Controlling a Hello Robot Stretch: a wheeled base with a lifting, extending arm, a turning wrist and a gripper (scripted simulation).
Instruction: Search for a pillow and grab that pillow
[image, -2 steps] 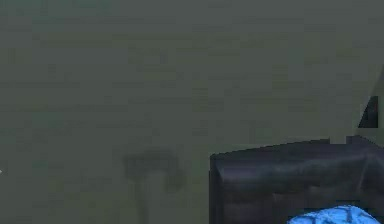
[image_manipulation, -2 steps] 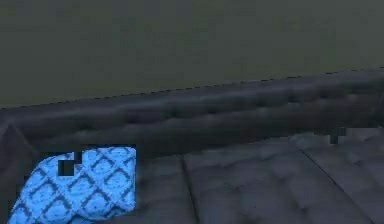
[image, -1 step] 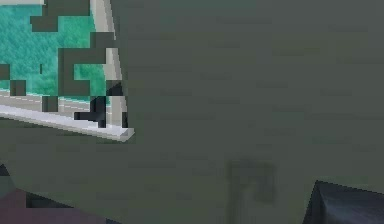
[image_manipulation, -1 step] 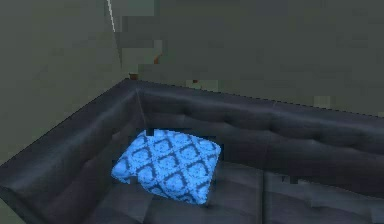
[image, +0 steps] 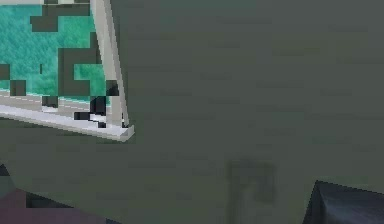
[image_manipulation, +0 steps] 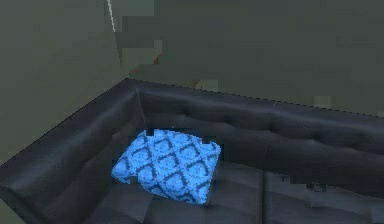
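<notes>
The pillow (image_manipulation: 168, 167) lies in the arm side view, left of the middle and low in the frame. It is a squarish cushion in bright blue with a darker blue repeating pattern of curls and diamonds. It rests flat on the seat of a dark sofa (image_manipulation: 290, 135), close to the inner corner where the sofa's two backrests meet. One backrest runs across the view behind the pillow toward the right, and the other comes down along the left toward the bottom edge. The sofa's padding is buttoned or quilted, and a seam between seat cushions shows just right of the pillow. Behind the sofa stands a dull grey-green wall (image_manipulation: 60, 50). In the forward view the same grey-green wall colour covers most of the frame. At the upper left is a window showing teal and grey-green patches in a pale frame. A dark shape (image: 345, 205) sits in the lower right corner and another (image: 30, 205) in the lower left; what they are cannot be made out. The state of the jaws cannot be told.
</notes>
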